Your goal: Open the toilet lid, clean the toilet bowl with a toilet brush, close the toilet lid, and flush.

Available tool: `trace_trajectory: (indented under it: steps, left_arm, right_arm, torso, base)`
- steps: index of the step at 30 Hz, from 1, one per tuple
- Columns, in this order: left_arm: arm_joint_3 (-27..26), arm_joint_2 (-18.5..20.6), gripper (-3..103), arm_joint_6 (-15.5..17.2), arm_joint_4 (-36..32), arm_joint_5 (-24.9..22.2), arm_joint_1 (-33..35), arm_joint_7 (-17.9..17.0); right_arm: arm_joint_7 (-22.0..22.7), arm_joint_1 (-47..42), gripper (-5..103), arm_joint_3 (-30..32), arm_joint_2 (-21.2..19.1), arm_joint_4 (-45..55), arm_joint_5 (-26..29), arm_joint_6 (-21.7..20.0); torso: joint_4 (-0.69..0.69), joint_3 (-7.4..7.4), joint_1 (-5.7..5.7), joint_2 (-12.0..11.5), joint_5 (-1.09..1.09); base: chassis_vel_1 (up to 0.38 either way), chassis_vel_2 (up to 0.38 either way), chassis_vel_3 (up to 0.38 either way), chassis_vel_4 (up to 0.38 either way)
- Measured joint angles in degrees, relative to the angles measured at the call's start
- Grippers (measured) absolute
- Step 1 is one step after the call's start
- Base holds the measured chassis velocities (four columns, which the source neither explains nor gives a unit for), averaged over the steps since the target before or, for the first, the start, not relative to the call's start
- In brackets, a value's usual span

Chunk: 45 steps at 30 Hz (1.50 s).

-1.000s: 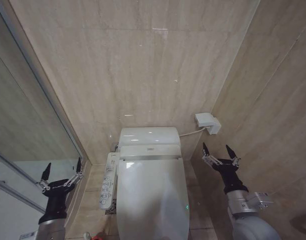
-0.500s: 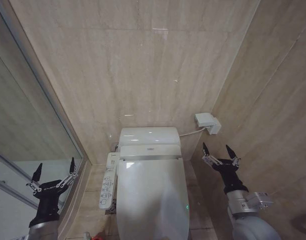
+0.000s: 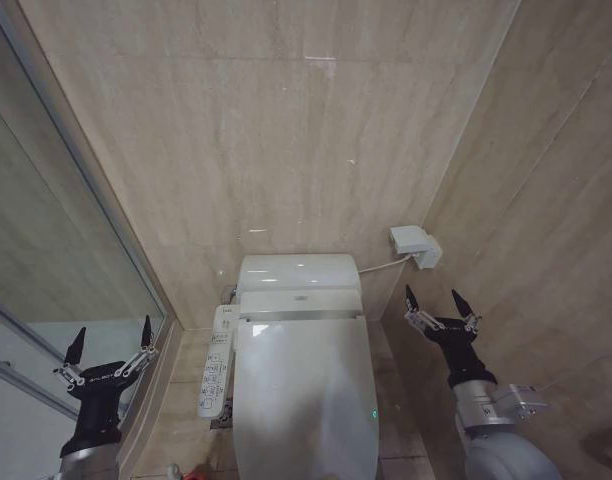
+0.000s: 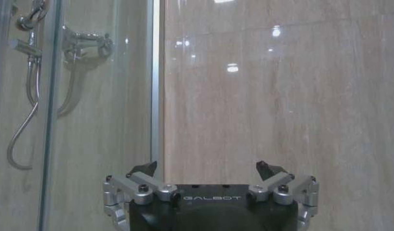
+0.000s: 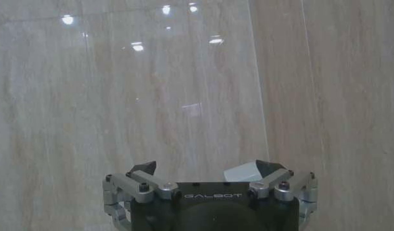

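The toilet lid [image 3: 304, 400] lies shut, a glossy white oval covering the toilet bowl, which is hidden beneath it. At the picture's bottom edge left of the toilet a bit of red [image 3: 193, 476] peeks in; the toilet brush itself I cannot make out. My left gripper [image 3: 110, 347] hangs open in the air at the lower left, beside the glass shower wall, well left of the toilet. My right gripper [image 3: 440, 302] is open too, raised to the right of the toilet near the side wall. In the wrist views both grippers [image 4: 210, 169] [image 5: 208, 168] point at the walls with nothing between the fingers.
A white control panel with buttons [image 3: 217, 366] runs along the toilet's left side. The tank cover [image 3: 298, 273] sits against the back wall. A white wall box [image 3: 416, 246] with a cable hangs right of it. The glass shower screen [image 3: 56, 250] with a shower hose [image 4: 27, 96] bounds the left.
My left gripper has moved very slightly left, away from the toilet, then stayed still. The right arm and the toilet have not moved.
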Motion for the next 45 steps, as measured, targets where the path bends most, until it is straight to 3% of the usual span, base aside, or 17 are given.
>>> trace_trajectory:
  steps: [30,45]
  left_arm:
    - [0.00,0.02,100,-0.08,0.00,0.02,0.00,-0.01]
    - [0.00,0.02,100,-0.08,0.04,0.00,0.00,0.00]
  right_arm:
    - [0.00,0.00,100,0.00,0.00,0.00,0.00,0.00]
    - [0.01,0.00,100,0.00,0.00,0.00,0.00,0.00]
  torso:
    - [0.00,0.00,0.02,0.00,0.00]
    - [0.00,0.00,-0.01,0.01,0.02]
  base:
    - [0.000,0.000,0.000,0.000]
    - [0.163,-0.173,-0.167,0.166]
